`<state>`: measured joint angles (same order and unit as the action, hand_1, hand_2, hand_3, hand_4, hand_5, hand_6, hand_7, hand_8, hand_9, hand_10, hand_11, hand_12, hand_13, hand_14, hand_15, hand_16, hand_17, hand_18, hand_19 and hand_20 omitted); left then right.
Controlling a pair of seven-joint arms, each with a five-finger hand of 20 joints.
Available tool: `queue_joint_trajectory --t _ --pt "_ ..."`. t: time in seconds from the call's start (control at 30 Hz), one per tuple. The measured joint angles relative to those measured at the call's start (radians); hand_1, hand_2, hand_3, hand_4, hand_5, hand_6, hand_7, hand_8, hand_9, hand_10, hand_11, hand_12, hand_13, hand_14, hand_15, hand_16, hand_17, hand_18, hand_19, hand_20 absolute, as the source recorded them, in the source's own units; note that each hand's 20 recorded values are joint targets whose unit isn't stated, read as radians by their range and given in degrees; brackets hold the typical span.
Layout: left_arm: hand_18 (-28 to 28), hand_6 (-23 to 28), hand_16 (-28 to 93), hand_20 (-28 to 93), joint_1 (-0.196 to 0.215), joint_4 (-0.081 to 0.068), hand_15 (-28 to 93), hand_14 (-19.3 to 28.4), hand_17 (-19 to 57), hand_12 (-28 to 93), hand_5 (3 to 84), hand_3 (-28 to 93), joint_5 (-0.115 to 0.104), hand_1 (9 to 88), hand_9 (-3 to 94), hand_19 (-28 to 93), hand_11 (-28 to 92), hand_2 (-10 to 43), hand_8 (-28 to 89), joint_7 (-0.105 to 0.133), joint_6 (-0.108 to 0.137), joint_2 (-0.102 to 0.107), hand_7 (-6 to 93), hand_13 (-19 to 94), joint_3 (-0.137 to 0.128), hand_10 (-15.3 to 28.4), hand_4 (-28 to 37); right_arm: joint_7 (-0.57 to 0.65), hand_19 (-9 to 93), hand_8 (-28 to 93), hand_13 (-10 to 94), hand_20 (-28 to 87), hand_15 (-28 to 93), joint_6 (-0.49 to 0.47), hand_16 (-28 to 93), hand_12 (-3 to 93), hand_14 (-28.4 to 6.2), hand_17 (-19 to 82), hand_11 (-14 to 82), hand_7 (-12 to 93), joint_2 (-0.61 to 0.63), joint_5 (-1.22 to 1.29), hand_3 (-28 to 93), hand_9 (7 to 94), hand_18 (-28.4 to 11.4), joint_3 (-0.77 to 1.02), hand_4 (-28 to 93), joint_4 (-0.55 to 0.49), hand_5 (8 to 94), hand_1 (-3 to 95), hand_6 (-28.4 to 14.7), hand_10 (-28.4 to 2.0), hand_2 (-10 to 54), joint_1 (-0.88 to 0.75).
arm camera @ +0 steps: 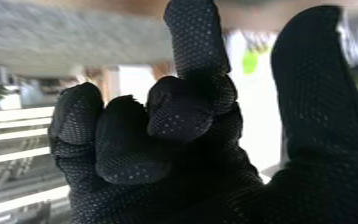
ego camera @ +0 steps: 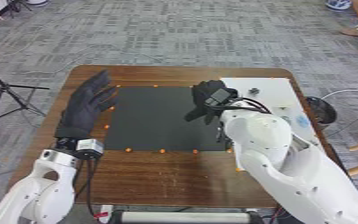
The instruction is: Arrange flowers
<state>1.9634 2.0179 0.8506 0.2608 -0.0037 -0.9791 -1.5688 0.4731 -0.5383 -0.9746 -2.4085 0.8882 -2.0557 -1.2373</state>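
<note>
My right hand is over the upper right of the black mat, near the white sheet. Its fingers are apart from the thumb: one stands straight, others bend loosely, and I find nothing gripped. Between finger and thumb, a bright green patch lies beyond; its nature I cannot tell. My left hand is over the mat's left edge, fingers straight. On the sheet are a small dark item and a pale blue item; I cannot tell whether either is floral. Right of the worktop is a dark round container, contents undetermined.
</note>
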Motion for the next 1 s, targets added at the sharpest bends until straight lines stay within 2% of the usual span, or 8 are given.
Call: queue_joint_trajectory --t 0.17,0.4,0.6,0.83,0.97,1.0 --pt "22.6 2.0 8 7 0.015 -0.002 16 13.0 -12.6 21 24.1 58 0.000 25.9 20.2 44 12 -7.1 -10 0.000 0.000 -0.003 19.9 18 0.003 9.5 -28.3 0.020 92 -8 72 34 86 -0.004 42 52.4 -11.4 34 63.3 44 0.076 -0.007 50 80.8 -22.8 0.003 -28 0.051 81.9 36.1 0.4 -9.9 -9.5 -0.031" --pt "22.6 2.0 8 7 0.006 -0.010 16 13.1 -12.7 21 24.1 58 0.001 26.1 20.2 44 11 -7.0 -10 -0.001 -0.001 -0.007 19.7 18 0.020 9.6 -28.3 0.025 91 -9 72 34 86 -0.032 42 52.7 -11.6 34 63.5 46 0.071 -0.083 55 80.7 -22.9 -0.015 -28 0.143 81.6 32.8 0.4 -10.1 -9.5 -0.041" --pt "22.6 1.9 8 7 0.000 -0.013 16 13.0 -12.8 21 24.1 58 0.002 25.8 20.2 44 11 -7.1 -10 0.000 -0.002 -0.008 19.7 18 0.025 9.6 -28.3 0.043 91 -10 72 34 86 -0.094 42 52.6 -11.8 34 63.4 46 0.067 -0.079 58 80.3 -22.9 -0.015 -28 0.141 81.2 31.5 0.3 -10.3 -9.5 -0.056" --pt "22.7 2.0 8 7 0.014 -0.011 16 13.0 -12.9 21 24.1 58 0.002 25.8 20.2 44 11 -7.0 -10 0.000 -0.003 -0.009 19.5 18 0.018 9.6 -28.3 0.062 91 -10 72 34 86 -0.108 42 52.5 -11.9 33 63.3 46 0.079 -0.071 67 80.0 -22.8 0.009 -28 0.106 81.1 27.5 0.3 -10.3 -9.5 -0.103" --pt "22.7 2.0 8 7 0.017 -0.012 16 13.1 -12.9 21 24.1 58 0.002 25.9 20.2 44 11 -6.9 -10 0.000 -0.005 -0.011 19.5 18 0.018 9.6 -28.3 0.073 89 -10 70 34 86 -0.123 43 54.4 -11.9 32 63.2 44 0.084 -0.058 75 77.0 -22.1 0.022 -28 0.097 78.3 31.6 0.2 -10.2 -9.5 -0.123" --pt "22.8 2.0 8 7 0.017 -0.012 16 13.2 -12.9 21 24.1 58 0.001 25.8 20.2 44 11 -7.0 -10 0.000 -0.006 -0.011 19.5 18 0.018 9.6 -28.3 0.075 89 -5 70 34 86 -0.127 43 55.0 -11.8 32 63.2 43 0.083 -0.052 75 76.7 -22.1 0.027 -28 0.096 77.9 32.5 0.2 -10.1 -9.5 -0.125"
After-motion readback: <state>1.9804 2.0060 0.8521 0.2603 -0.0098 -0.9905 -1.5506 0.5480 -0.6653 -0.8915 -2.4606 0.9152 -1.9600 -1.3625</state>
